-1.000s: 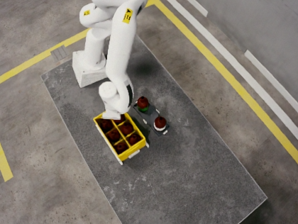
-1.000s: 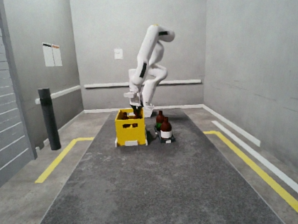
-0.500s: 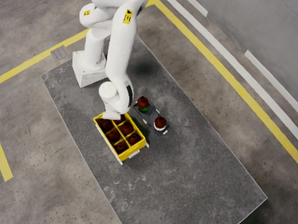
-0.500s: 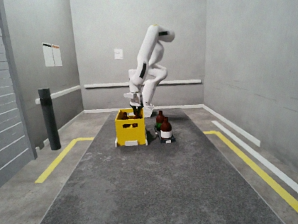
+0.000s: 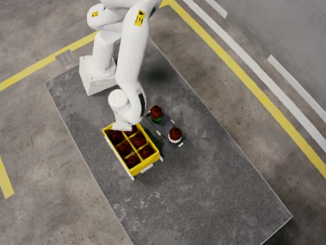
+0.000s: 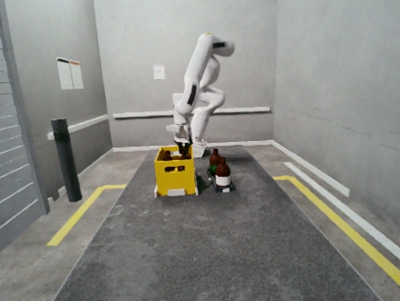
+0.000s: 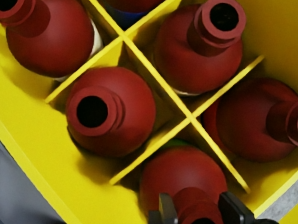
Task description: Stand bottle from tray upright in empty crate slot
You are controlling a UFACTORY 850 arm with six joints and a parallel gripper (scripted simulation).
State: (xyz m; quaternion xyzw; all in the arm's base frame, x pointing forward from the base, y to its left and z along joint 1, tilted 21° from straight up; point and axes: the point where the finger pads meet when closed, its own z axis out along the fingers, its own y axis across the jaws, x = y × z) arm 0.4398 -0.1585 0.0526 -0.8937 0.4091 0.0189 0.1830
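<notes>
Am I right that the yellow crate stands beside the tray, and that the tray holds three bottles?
Not quite: the tray holds two bottles, as the top view shows, one with a green label and one with a white label. The yellow crate does stand beside it.

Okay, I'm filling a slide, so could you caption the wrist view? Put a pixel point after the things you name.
Gripper [image 7: 193, 213] at the neck of a bottle [image 7: 182, 172] in a corner slot of the yellow crate [image 7: 30, 145].
</notes>
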